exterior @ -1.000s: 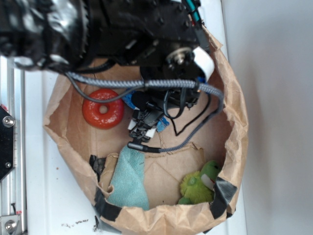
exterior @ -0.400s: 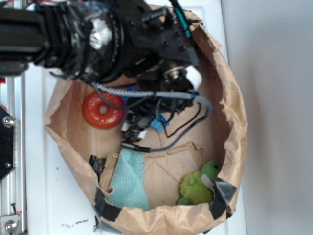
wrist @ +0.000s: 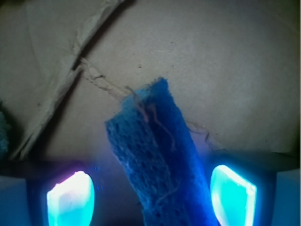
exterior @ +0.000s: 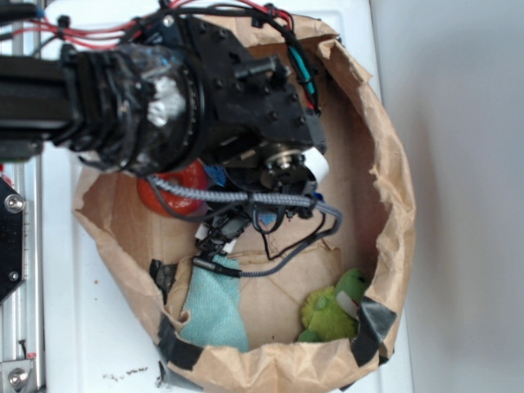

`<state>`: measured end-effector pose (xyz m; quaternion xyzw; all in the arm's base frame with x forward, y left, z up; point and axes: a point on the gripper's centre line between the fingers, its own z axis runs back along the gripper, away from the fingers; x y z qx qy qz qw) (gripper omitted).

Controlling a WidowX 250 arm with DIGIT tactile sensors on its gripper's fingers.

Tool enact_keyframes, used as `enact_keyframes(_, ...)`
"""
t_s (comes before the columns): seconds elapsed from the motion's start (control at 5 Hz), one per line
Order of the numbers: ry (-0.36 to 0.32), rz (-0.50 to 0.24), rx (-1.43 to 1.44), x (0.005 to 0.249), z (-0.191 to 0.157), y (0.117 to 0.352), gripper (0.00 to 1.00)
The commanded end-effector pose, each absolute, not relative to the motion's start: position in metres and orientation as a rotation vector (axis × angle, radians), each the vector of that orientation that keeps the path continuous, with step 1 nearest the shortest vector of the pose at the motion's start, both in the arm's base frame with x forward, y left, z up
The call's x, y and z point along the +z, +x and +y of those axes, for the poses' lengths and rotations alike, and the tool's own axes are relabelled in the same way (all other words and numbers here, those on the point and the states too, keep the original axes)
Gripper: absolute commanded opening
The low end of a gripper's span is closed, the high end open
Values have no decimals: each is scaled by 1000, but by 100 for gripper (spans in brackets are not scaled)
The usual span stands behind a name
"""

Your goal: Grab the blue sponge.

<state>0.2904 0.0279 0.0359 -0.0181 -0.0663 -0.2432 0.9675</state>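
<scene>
- Where the wrist view shows the gripper (wrist: pixel 151 195), the sponge (wrist: pixel 157 167) stands between its fingers (wrist: pixel 70 197) (tilted); contact cannot be told.
- Bag (exterior: pixel 393 205) fills frame centre.

No writing, label, brand name, number or sign can be read in either view; nothing carries any legible marking.
</scene>
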Motion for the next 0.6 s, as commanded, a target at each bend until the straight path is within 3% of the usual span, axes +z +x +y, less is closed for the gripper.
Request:
enact_keyframes(0.0,-26,-210,-454,50,20,294,0)
enact_keyframes(0.4,-66,-285,-385,72,25,292,0)
